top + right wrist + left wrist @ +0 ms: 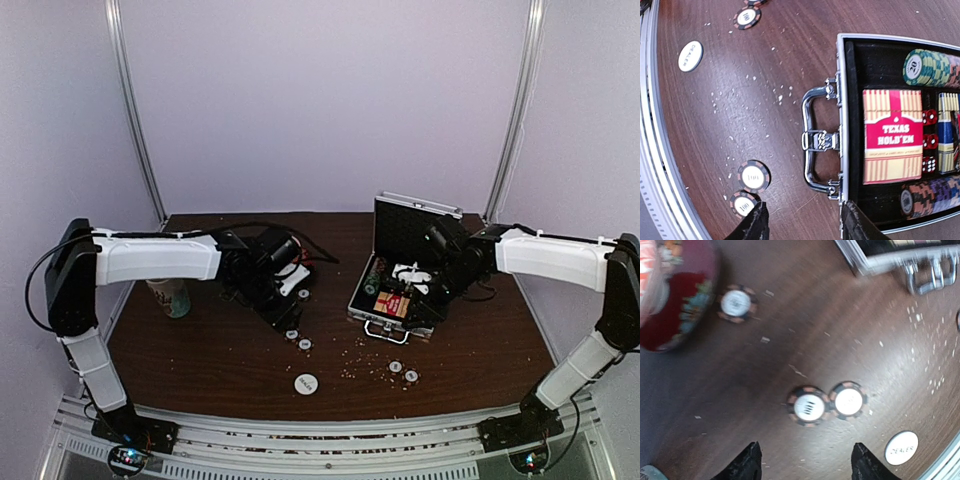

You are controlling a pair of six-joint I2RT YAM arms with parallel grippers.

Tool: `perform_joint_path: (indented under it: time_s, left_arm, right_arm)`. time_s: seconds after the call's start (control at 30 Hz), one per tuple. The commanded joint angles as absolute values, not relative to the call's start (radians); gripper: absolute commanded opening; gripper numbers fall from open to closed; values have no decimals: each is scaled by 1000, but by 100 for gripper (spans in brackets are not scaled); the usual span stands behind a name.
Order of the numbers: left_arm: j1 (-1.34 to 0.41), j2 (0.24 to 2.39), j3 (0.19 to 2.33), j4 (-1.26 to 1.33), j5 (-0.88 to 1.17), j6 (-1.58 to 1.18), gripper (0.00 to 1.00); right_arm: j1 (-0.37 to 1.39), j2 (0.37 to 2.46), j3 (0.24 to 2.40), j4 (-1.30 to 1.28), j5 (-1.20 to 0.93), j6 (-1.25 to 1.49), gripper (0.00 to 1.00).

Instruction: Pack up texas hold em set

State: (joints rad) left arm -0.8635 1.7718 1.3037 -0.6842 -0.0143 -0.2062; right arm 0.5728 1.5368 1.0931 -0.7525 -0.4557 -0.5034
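Note:
The silver briefcase (392,322) lies open at the right, lid up, handle (815,141) toward the near edge. Inside it I see the red-yellow card box (892,135), red dice (929,141) and rows of chips (927,67). My right gripper (805,222) hangs open over the case's front rim (432,292), holding nothing, with two loose chips (754,176) by its left finger. My left gripper (807,465) is open and empty above two other chips (808,406) left of the case (275,305). The white dealer disc (306,383) lies near the front edge.
A red-white bowl (675,295) stands by the left arm with one more chip (736,303) beside it. A patterned paper cup (170,297) sits at the far left. Pale crumbs (355,355) speckle the dark wooden tabletop (200,360) in front of the case.

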Motion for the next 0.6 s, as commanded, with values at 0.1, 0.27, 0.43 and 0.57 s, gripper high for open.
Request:
perform_joint_path:
  time_s: [0.1,0.27,0.43,0.57]
  left_arm:
    - [-903,1914,1432,-817,-69,-210,66]
    - [-902,2014,1520,-850,-60,-257,66]
    - [-894,2053,1555,-853,-80,-289,67]
    - [-880,2066,1552,-853,-89,-304,67]
  right_arm:
    - [572,1420,902,-523,-480,-499,51]
    - [551,1408,875,-494,-449,-498,51]
    - [546,1413,867,-486,-436,-503,51]
    - [546,1429,869,-488,-443,-505,51]
